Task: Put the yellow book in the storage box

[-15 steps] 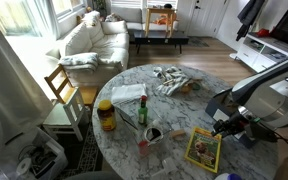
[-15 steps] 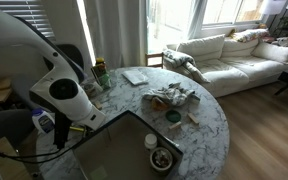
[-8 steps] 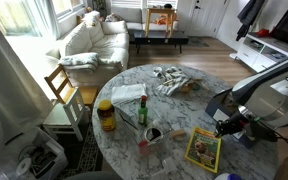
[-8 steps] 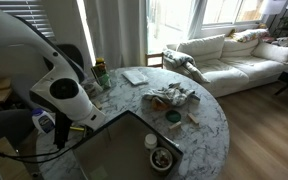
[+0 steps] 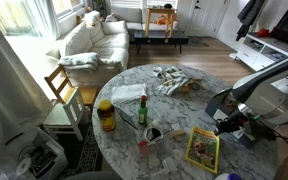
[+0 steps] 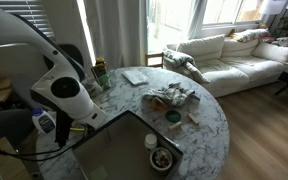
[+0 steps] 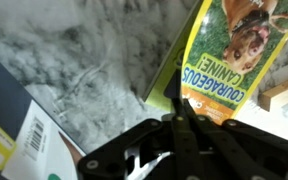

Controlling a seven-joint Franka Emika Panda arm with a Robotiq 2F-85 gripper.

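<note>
The yellow book (image 7: 229,55), its cover a green-framed picture of a dog, lies near the edge of the marble table (image 5: 134,75); an exterior view shows the book (image 5: 204,149) below the arm. My gripper (image 7: 180,104) reaches in from the bottom of the wrist view, its two fingers pressed together on the book's lower edge. In an exterior view the gripper (image 5: 227,128) sits low at the book's corner. The storage box (image 7: 4,100), dark grey with a white label, fills the wrist view's lower left, close beside the gripper.
On the table stand a yellow-lidded jar (image 5: 106,116), a green bottle (image 5: 142,112), a small cup (image 5: 151,135) and a crumpled cloth pile (image 5: 170,80). A wooden block (image 7: 284,92) lies beside the book. A wooden chair (image 5: 64,95) stands by the table.
The fingers have closed together on the book's edge. The arm and the book have barely moved.
</note>
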